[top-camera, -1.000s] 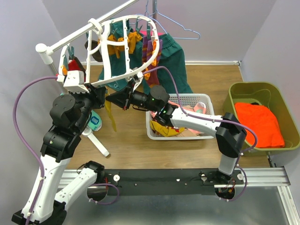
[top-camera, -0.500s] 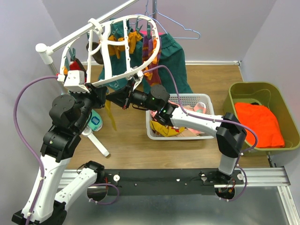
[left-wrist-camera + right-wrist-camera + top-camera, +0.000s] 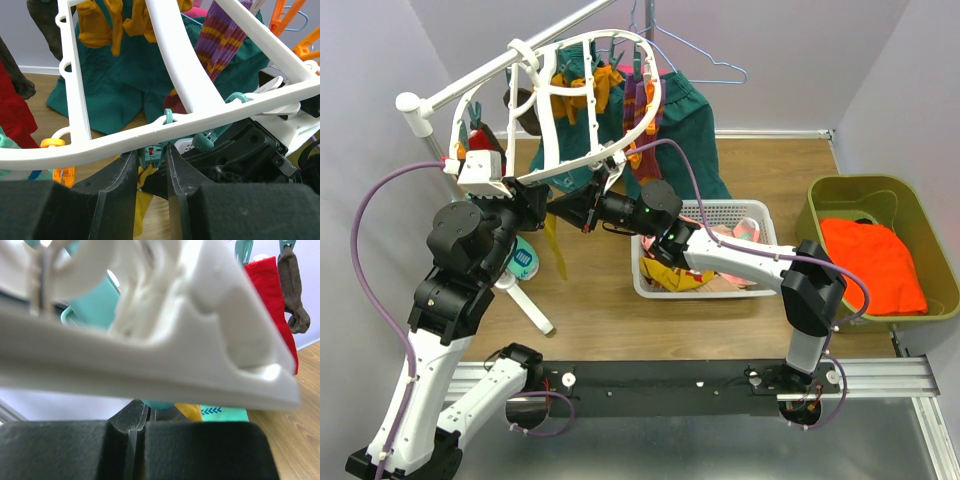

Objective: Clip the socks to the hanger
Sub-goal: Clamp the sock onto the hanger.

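The white lattice hanger [image 3: 563,100] hangs from a rail at the upper left, and it also fills the left wrist view [image 3: 175,75] and the right wrist view [image 3: 150,340]. Mustard socks [image 3: 582,90], a maroon striped sock [image 3: 645,110] and a red sock [image 3: 480,138] are clipped to it. My left gripper [image 3: 533,200] sits under the hanger's near rim, and its jaws [image 3: 152,157] squeeze a teal clip [image 3: 153,154]. My right gripper [image 3: 556,210] meets it tip to tip, shut [image 3: 142,420] on a mustard sock [image 3: 554,245] that dangles below the clip [image 3: 144,176].
A white mesh basket [image 3: 752,212] of loose socks stands mid-table under my right arm. A green bin [image 3: 840,195] with an orange cloth [image 3: 872,262] is at the right. A dark green garment [image 3: 692,130] and wire hangers [image 3: 705,60] hang behind. The rack's white foot [image 3: 530,305] stands at the left.
The right gripper has stayed in place. The hanger has not visibly moved. Both grips are unchanged.
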